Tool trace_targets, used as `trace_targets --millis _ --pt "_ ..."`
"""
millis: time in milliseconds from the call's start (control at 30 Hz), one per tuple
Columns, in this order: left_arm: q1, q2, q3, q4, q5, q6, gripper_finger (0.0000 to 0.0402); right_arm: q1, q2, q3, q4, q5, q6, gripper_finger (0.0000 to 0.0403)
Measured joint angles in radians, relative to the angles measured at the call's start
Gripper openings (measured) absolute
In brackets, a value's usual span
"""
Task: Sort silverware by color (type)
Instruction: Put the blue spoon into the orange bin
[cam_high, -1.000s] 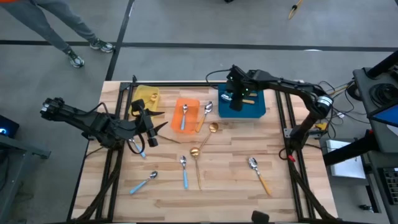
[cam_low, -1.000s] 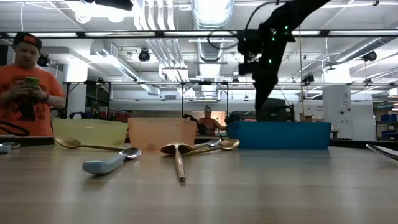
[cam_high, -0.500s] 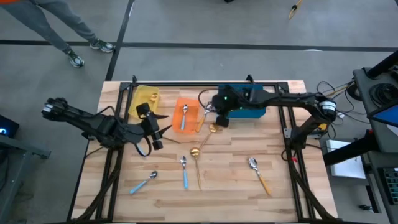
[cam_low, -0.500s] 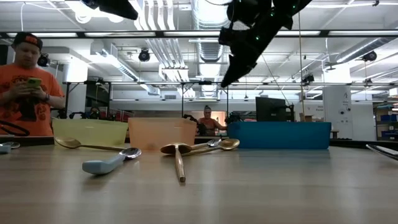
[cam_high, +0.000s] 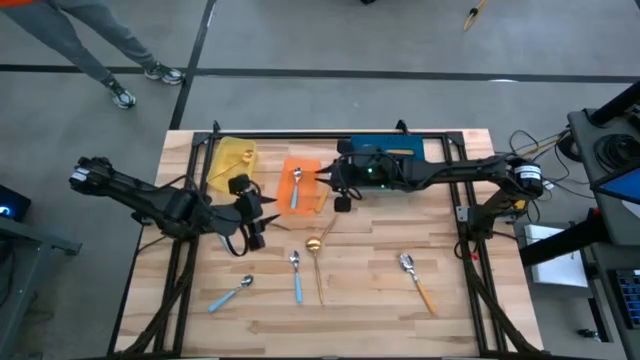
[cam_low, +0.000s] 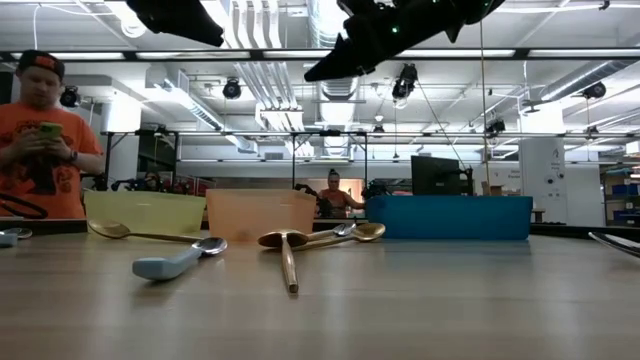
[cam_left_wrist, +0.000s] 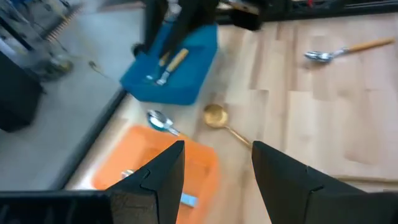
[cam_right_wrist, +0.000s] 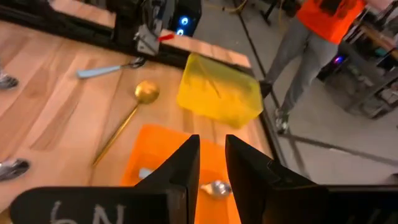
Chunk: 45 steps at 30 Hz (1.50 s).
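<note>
Several spoons lie flat on the wooden table: a gold one (cam_high: 314, 246), two blue-handled ones (cam_high: 296, 275) (cam_high: 230, 293) and an orange-handled one (cam_high: 418, 280). A blue-handled spoon (cam_high: 296, 188) lies in the orange bin (cam_high: 310, 168). An orange-handled spoon (cam_left_wrist: 171, 65) lies in the blue bin (cam_left_wrist: 186, 81). A silver spoon (cam_left_wrist: 158, 121) rests with its bowl by the orange bin's rim. My right gripper (cam_high: 323, 178) hangs high over the orange bin's right edge, pointing left, narrowly open and empty (cam_right_wrist: 212, 163). My left gripper (cam_high: 256, 214) hovers open and empty left of the orange bin (cam_left_wrist: 217, 168).
A yellow bin (cam_high: 236, 160) stands at the far left, beside the orange bin. A second gold spoon (cam_left_wrist: 215, 116) lies between the orange and blue bins. A black frame (cam_high: 300, 134) runs along the table's far edge. A person (cam_low: 45, 140) stands beyond the table's far left.
My right gripper has swung from above the blue bin toward the table's left, to over the orange bin's right edge, rising and tipping from pointing down to nearly level. My left gripper has drifted slightly right and down. No spoon has moved.
</note>
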Motion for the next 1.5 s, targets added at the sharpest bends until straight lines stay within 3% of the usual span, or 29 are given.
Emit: trace_targets --millis 167,367,500,733,1033,1500 --pt "0.000 0.000 0.023 -0.093 0.126 -0.173 0.0168 0.000 -0.008 0.000 0.012 -0.001 -0.050 0.0067" --pt "-0.001 0.013 0.027 -0.202 0.437 -0.494 0.0168 0.000 -0.010 -0.007 0.020 -0.001 -0.124 0.0061" --pt "-0.028 0.044 0.027 -0.288 0.567 -0.714 0.0168 0.000 -0.015 -0.035 0.021 -0.001 -0.187 0.0058" --pt "-0.137 0.132 0.026 -0.405 0.591 -0.897 0.0168 -0.009 -0.116 -0.113 0.050 -0.001 -0.204 0.0058" --pt "-0.260 0.267 0.025 -0.411 0.612 -0.970 0.0168 -0.009 -0.280 -0.267 0.166 -0.002 -0.186 0.0059" --pt "-0.440 0.504 0.025 -0.389 0.666 -1.095 0.0168 -0.009 -0.299 -0.319 0.254 -0.002 -0.174 0.0059"
